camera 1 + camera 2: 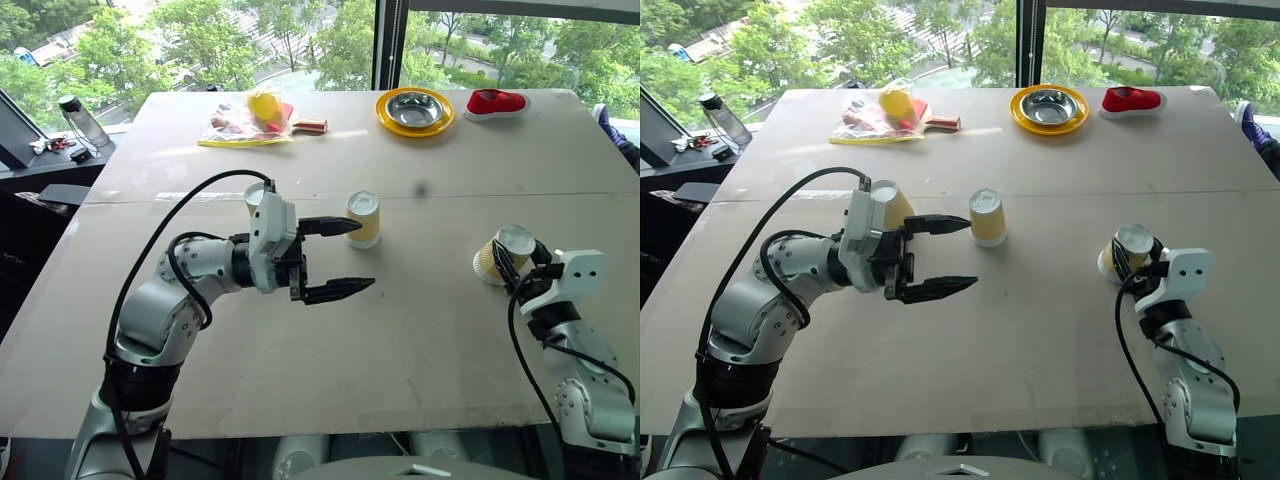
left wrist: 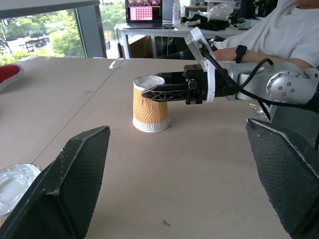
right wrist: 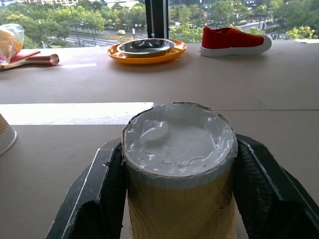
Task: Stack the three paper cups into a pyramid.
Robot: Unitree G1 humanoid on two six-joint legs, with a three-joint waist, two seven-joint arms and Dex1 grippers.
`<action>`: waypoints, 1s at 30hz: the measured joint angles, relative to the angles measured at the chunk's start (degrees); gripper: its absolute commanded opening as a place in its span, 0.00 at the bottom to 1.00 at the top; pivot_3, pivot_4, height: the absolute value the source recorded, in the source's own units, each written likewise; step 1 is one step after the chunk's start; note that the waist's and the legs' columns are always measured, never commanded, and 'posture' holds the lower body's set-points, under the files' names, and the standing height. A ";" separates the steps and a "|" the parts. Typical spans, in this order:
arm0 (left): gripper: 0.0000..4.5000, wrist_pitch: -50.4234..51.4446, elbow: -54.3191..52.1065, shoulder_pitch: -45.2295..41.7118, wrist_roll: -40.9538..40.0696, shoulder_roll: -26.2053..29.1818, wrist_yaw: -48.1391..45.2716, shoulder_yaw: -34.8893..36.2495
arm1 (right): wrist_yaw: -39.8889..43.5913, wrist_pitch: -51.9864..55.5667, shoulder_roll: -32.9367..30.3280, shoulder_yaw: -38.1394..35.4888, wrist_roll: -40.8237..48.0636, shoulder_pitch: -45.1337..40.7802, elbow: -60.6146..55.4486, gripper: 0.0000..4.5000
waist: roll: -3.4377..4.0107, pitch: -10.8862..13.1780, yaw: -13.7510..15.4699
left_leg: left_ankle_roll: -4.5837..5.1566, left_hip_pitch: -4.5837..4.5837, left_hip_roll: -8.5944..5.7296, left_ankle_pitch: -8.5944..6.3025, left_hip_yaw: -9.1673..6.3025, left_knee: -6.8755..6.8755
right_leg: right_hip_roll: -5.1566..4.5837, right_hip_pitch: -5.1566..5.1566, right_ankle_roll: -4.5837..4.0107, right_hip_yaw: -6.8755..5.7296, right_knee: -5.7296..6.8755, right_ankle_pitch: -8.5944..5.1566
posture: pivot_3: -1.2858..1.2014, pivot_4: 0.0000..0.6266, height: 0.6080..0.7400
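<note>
Head views: three paper cups, all inverted with white base up, on a pale table point(image 1: 400, 360). Right cup point(image 1: 503, 254) at the right side, clamped between the fingers of the right gripper point(image 1: 512, 262). Middle cup point(image 1: 363, 219) stands free near the table's centre. Left cup point(image 1: 890, 205) sits just behind the left gripper point(image 1: 335, 258), partly hidden by its wrist; that gripper's fingers stand wide apart and hold nothing. Far edge: a yellow plate point(image 1: 384, 118) carrying a steel bowl point(image 1: 414, 108), seemingly empty; a red shoe point(image 1: 496, 102); a clear bag point(image 1: 245, 122) of mixed items beside a paddle. Left wrist view: the right cup point(image 2: 149, 103) stands upright on its rim, the right gripper's fingers point(image 2: 164, 92) closed across its upper wall. Right wrist view: the same cup point(image 3: 179, 169) sits squarely between both fingers, base showing a crinkled white film. Handling, as judged: cups light, thin-walled, easily crushed or tipped; best taken mid-wall with gentle pressure and kept level. Nothing stacked yet.
</note>
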 measured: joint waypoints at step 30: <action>1.00 -3.13 -6.68 20.43 4.73 -3.85 20.93 11.83 | 5.01 4.43 6.13 18.16 -5.29 -25.12 18.25 0.48 | 0.04 0.05 -0.16 | -0.01 0.01 0.07 0.00 0.00 -0.03 | -0.02 -0.08 -0.01 0.00 0.04 0.01 | 0.52 0.24 1.00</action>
